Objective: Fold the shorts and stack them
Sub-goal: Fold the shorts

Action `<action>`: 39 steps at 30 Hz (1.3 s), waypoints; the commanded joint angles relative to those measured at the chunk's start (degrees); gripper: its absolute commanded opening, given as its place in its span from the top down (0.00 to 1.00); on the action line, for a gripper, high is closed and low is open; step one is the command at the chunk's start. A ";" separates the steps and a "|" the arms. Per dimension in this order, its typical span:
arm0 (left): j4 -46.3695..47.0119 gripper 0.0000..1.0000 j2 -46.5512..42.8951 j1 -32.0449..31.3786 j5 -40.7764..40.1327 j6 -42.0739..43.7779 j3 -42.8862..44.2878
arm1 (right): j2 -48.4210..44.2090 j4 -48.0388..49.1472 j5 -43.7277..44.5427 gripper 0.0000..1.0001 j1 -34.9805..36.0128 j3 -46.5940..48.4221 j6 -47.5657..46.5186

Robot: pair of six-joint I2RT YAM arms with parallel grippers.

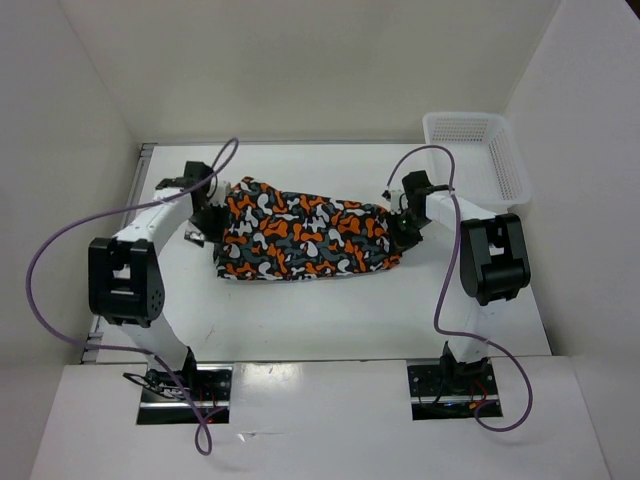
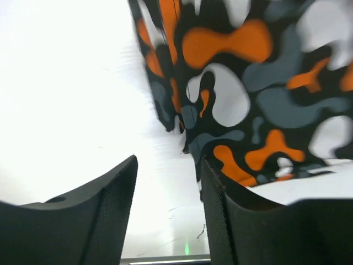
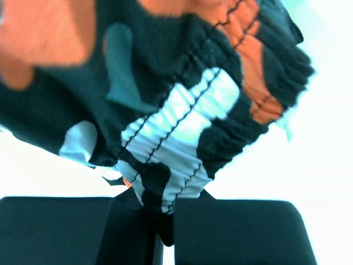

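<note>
**Enclosure.** A white left wall (image 1: pixel 60 120), back wall (image 1: pixel 320 60) and right wall (image 1: pixel 590 150) close in the white table (image 1: pixel 330 310) on three sides. The table surface is flat, matt and evenly lit. The shorts (image 1: pixel 300 238) lie near the middle of the table, spread lengthwise from left to right. All positions below are given from them.

**Left of the shorts.** A purple cable (image 1: pixel 45 260) loops out from the left arm (image 1: pixel 125 280) toward the left wall. The left gripper (image 1: pixel 205 225) sits at the left end of the shorts, low over the table. In the left wrist view the left gripper (image 2: pixel 169 165) stands moderately parted. Bare white table shows in the gap and nothing is held. One finger (image 2: pixel 220 210) borders the edge of the shorts (image 2: pixel 248 83); contact cannot be confirmed.

**At the shorts.** The fabric is rumpled. Its far left corner runs out toward the back wall.

**Right of the shorts.** The right gripper (image 1: pixel 400 228) sits at the right end. In the right wrist view the right gripper (image 3: pixel 157 221) is clamped on the gathered, stitched waistband of the shorts (image 3: pixel 165 83), with fabric bunched above the fingers. A second purple cable (image 1: pixel 445 290) hangs beside the right arm (image 1: pixel 490 255). A white mesh basket (image 1: pixel 478 150) stands beyond the right end, in the far corner against the right wall, well apart from the fabric.

**Near side of the shorts.** A white ledge (image 1: pixel 320 420) carries both arm bases.
</note>
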 commanded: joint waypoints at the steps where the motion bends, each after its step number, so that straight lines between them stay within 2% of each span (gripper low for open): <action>1: -1.65 0.42 -5.92 0.37 -2.11 0.12 8.60 | -0.88 -0.15 -0.28 1.00 0.57 4.55 -2.84; 3: -2.35 0.41 -4.26 0.37 2.08 0.12 13.15 | -0.88 -0.16 -0.80 1.00 0.57 6.31 -2.84; 8: -2.37 0.37 2.51 -7.44 6.15 0.12 21.35 | -2.11 -1.39 -0.80 1.00 0.57 7.98 -3.89; 11: 0.10 0.35 8.30 -11.84 9.75 0.12 26.60 | -3.24 -1.39 -0.80 1.00 0.57 8.51 -4.42; 16: 2.04 0.35 22.97 -17.37 13.17 0.12 36.81 | -5.18 -2.61 -0.80 1.00 0.57 10.43 -4.42; 23: 4.41 0.35 37.30 -22.21 10.48 0.12 48.76 | -7.29 -5.85 -1.51 1.00 0.57 14.66 -6.09; 26: 6.16 0.34 40.29 -22.83 9.93 0.12 50.44 | -9.40 -7.09 -2.65 1.00 0.57 15.28 -6.62; 32: 6.17 0.34 47.85 -25.73 18.53 0.12 59.49 | -12.56 -8.77 -3.79 1.00 0.57 19.67 -6.62; 39: 6.17 0.34 53.14 -32.40 28.29 0.12 70.39 | -10.81 -15.61 -4.41 1.00 0.57 33.44 -11.97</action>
